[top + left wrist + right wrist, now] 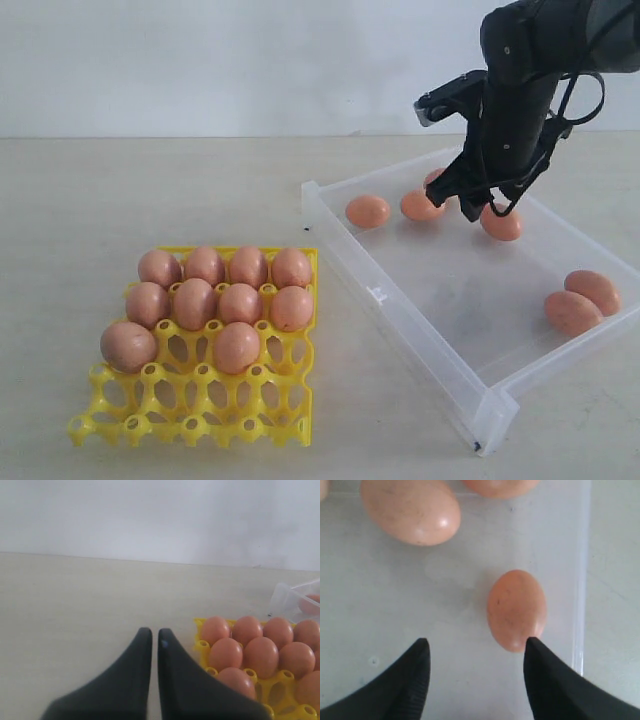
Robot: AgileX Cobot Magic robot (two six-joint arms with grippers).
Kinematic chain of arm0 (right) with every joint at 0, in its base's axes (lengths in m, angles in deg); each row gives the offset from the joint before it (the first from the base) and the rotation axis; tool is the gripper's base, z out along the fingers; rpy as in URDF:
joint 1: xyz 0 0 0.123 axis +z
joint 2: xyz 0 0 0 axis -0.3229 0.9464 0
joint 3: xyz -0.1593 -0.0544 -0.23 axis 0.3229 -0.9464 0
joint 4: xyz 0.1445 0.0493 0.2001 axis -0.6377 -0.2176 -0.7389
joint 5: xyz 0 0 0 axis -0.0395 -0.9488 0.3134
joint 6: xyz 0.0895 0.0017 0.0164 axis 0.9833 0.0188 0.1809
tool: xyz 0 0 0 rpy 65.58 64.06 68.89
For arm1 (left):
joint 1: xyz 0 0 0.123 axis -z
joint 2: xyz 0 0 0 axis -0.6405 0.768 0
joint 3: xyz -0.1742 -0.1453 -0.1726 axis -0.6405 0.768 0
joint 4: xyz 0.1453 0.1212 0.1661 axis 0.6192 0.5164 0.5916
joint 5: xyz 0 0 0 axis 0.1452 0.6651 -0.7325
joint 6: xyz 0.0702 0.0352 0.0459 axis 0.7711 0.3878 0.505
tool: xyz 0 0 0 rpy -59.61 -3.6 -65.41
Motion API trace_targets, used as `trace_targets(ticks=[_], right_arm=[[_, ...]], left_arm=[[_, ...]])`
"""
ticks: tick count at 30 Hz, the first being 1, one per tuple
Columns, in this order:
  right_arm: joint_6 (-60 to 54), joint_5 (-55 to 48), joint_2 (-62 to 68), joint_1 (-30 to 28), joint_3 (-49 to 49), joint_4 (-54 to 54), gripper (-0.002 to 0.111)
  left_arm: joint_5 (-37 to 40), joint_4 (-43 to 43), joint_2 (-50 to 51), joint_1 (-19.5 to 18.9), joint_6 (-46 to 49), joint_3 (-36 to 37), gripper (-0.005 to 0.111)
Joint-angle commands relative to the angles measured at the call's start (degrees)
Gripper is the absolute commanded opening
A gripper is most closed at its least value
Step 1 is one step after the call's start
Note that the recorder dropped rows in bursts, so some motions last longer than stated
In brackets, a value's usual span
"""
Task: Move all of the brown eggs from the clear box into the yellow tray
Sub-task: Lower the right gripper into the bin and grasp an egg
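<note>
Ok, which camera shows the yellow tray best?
The exterior view: the whole yellow tray shows, with ten eggs in it. The left wrist view catches only part of it; the right wrist view shows none of it.

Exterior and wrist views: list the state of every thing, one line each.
Yellow tray: ten cups filled, six empty.
Clear box: open-topped, six eggs inside.
Brown eggs: ten seated in the tray, six loose in the box.
Left tool: shut, empty, near the tray.
Right tool: open, empty, over the box, an egg close by one finger.
</note>
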Motion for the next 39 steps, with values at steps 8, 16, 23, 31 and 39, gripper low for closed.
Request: trace_targets(ticks=[8, 16, 23, 31, 39], right_arm=[[1.16, 5.41, 3.73, -0.31, 0.38, 4.19, 0.049], [6.09, 6.66, 5.16, -0.31, 0.38, 8.73, 0.049], [7.62, 6.0, 7.01, -0.31, 0.38, 10.41, 0.049], [8.39, 4.9, 8.82, -0.31, 0.38, 10.19, 0.045], [11.26, 3.08, 8.22, -0.31, 0.38, 7.31, 0.0]], left_arm=[[-0.36, -0.16, -0.15, 0.22, -0.48, 0.23, 0.004], [-0.36, -0.16, -0.15, 0.22, -0.48, 0.23, 0.004], [-0.36, -0.16, -0.15, 0.22, -0.48, 0.23, 0.004], [-0.36, -0.16, -0.15, 0.22, -0.48, 0.23, 0.004], [-0.36, -0.16, -0.15, 0.22, -0.48, 0.23, 0.004]])
